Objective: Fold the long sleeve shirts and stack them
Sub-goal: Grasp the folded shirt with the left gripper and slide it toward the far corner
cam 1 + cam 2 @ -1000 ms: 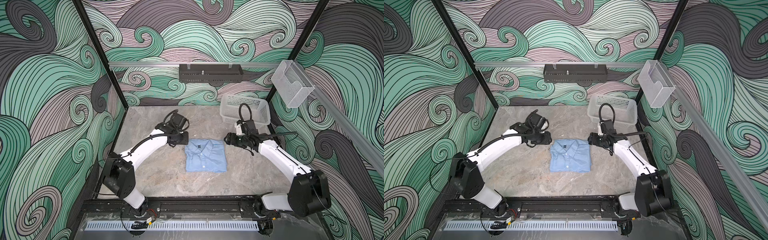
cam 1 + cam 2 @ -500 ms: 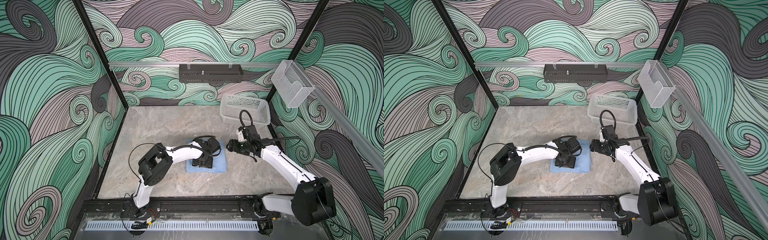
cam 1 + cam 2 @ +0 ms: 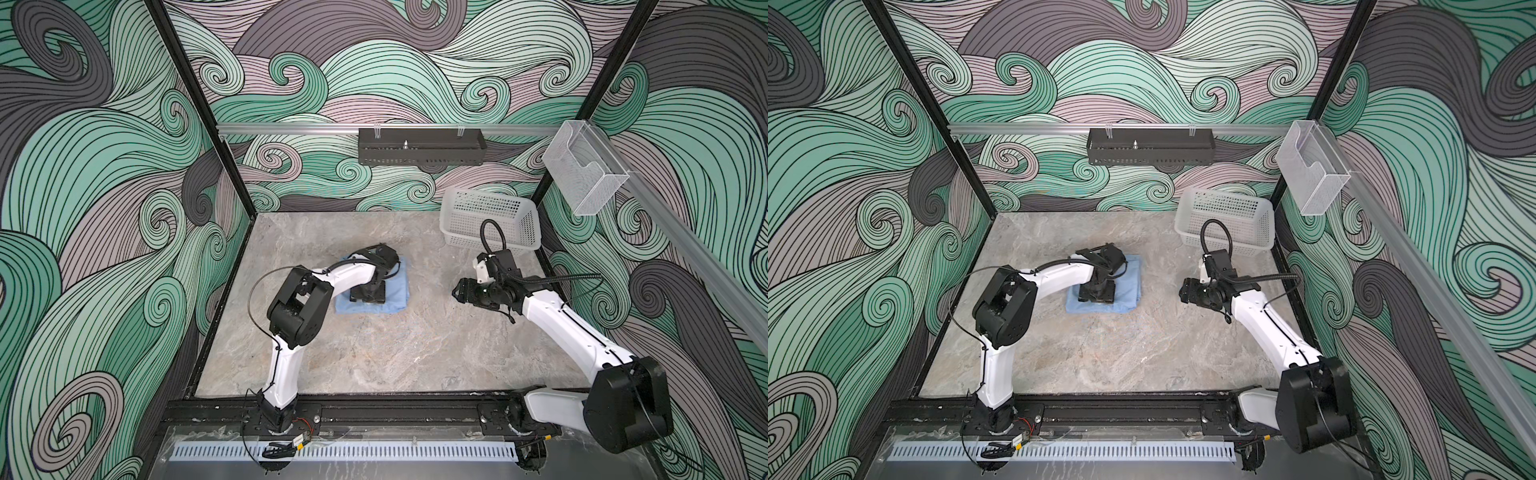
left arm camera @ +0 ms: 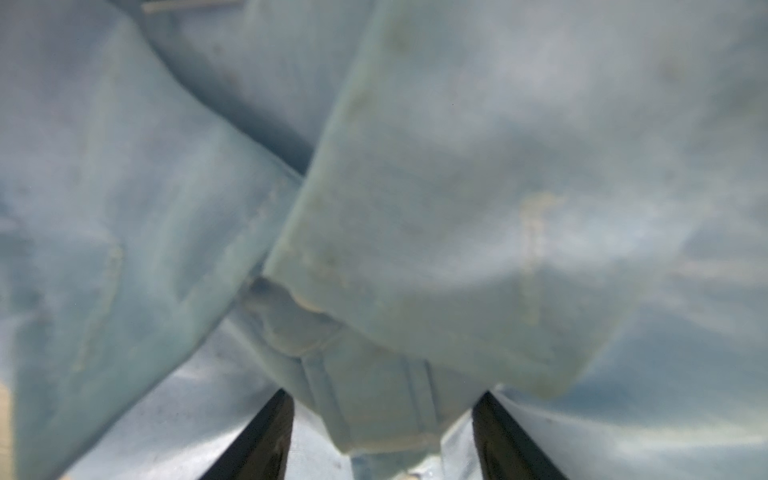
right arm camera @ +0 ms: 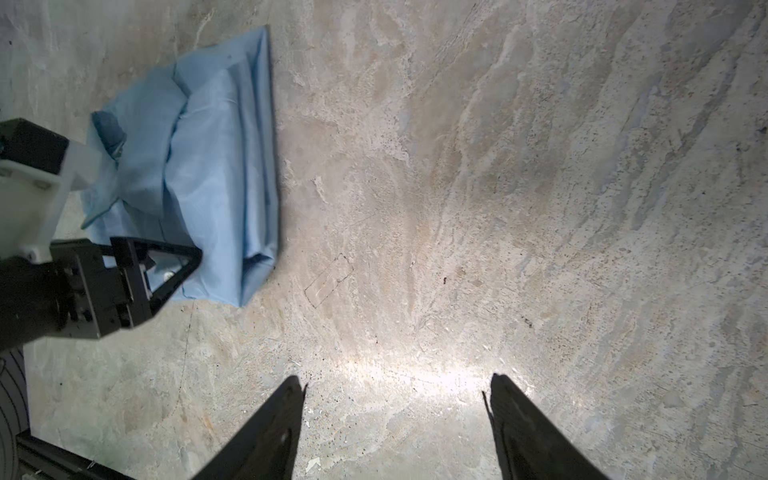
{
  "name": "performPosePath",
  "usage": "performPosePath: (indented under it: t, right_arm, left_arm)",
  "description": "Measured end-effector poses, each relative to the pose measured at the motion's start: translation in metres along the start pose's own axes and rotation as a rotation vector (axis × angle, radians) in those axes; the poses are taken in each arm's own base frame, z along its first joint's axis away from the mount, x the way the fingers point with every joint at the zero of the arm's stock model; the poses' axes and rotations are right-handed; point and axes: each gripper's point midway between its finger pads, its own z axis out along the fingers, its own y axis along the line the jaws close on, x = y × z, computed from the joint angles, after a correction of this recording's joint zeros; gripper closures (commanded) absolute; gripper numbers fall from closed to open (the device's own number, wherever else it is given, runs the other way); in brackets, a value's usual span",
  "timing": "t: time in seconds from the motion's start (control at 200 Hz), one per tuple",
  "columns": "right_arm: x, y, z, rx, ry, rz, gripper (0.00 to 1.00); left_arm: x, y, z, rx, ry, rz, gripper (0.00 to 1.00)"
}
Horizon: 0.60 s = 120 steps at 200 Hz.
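Fingers [image 4: 257, 440] of left gripper [image 4: 384, 394] spread apart, tips down on folded light blue shirt [image 3: 398, 291] — no grip. Right gripper [image 5: 395, 377] spread wide, empty — above table [image 5: 540, 208].

Swirl-patterned walls [image 3: 104, 166], grey marbled tabletop [image 3: 395, 353], black posts [image 3: 198, 104]

Thin matt cloth shirt [image 3: 398, 286], stone-look table [image 3: 374, 353]
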Motion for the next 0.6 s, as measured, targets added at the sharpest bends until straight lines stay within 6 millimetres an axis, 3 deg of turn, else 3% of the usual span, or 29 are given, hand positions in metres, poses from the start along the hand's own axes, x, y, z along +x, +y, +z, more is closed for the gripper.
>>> performPosePath:
  t: [0.16, 0.29, 0.6]
  right_arm:
    - [-0.002, 0.006, -0.002, -0.028, 0.002, 0.015, 0.29]
    - [0.0, 0.009, 0.0, -0.047, 0.016, 0.023, 0.29]
    - [0.003, 0.014, 0.005, -0.076, 0.045, 0.032, 0.29]
  left_arm:
    - [-0.017, 0.062, 0.011, -0.037, 0.056, -0.022, 0.34]
    - [-0.031, 0.101, 0.018, -0.061, 0.112, -0.027, 0.36]
    - [-0.083, 0.157, 0.034, -0.1, 0.114, -0.035, 0.37]
